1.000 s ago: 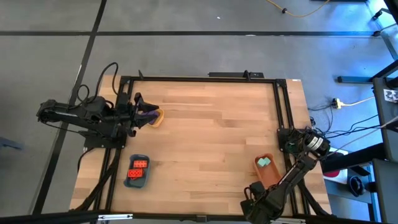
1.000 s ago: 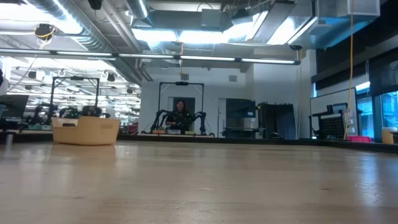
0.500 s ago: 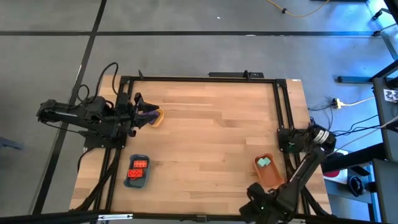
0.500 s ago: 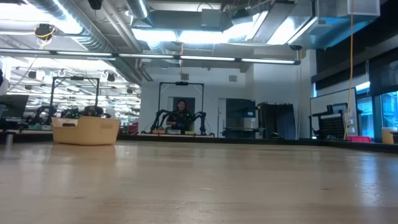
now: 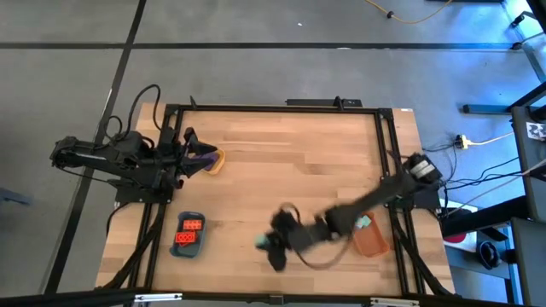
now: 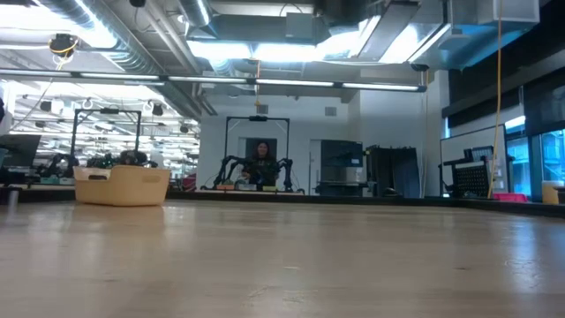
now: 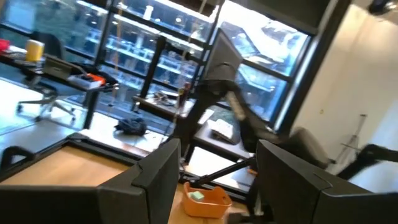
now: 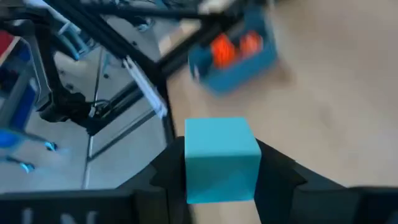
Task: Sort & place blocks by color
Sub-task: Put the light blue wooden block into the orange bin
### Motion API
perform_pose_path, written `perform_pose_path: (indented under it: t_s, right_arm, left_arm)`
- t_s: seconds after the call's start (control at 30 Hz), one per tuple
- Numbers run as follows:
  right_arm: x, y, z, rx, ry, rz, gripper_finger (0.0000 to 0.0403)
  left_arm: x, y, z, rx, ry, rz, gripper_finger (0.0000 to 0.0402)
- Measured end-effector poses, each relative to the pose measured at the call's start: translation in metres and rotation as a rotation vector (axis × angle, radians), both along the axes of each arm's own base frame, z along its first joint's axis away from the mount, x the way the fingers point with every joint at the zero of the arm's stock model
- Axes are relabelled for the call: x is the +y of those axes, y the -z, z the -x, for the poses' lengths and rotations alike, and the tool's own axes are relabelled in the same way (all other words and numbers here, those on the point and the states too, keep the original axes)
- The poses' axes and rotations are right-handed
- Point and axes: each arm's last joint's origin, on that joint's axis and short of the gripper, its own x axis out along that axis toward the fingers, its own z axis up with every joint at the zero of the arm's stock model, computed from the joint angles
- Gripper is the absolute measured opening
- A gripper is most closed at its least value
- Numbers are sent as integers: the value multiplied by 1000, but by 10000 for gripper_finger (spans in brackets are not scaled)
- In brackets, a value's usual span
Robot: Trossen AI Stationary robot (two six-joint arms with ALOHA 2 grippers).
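My right arm reaches across the near middle of the table, and its gripper (image 5: 270, 247) (image 8: 221, 167) is shut on a mint-teal block (image 5: 262, 244) (image 8: 221, 158). The blue tray (image 5: 188, 236) (image 8: 235, 55) with orange-red studded blocks (image 5: 189, 231) (image 8: 234, 46) lies to its left. Partly under the arm sits the orange tray (image 5: 370, 240) (image 7: 206, 200) with another teal block (image 5: 364, 223). My left gripper (image 5: 189, 155) (image 7: 214, 186) is open by the yellow tray (image 5: 216, 162), which holds purple blocks (image 5: 203, 156). My right gripper pinches the mint-teal block by two opposite side faces (image 8: 189, 163), one dark finger (image 8: 166, 173) on each side. The block's top face and front face stick out beyond the fingertips. It is lifted clear of the table.
The table's middle and far part are bare wood (image 5: 290, 162). A black frame rail (image 5: 273, 107) runs along the far edge and down both sides. In the low view a tan basket (image 6: 122, 185) stands far off, and a person (image 6: 261, 163) shows in the room behind.
My right arm has swung out from the table's near right corner toward the left, past the orange tray to the near middle, moving fast and blurred. It carries the teal block up over the table. The left arm has kept still.
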Motion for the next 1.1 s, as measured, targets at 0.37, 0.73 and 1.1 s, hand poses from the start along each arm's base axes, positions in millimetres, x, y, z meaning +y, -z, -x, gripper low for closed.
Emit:
perform_pose_path:
  t_s: [0.37,0.73,1.1]
  right_arm:
    - [-123,-105,32,-178,-64,464,135]
    - [-165,-84,112,-424,-56,454,135]
    - [-180,-76,117,-611,-15,437,135]
  left_arm:
    - [-2,-1,0,-16,58,5,204]
    - [1,-1,0,-7,-32,-52,204]
    - [1,-1,0,-5,-37,11,204]
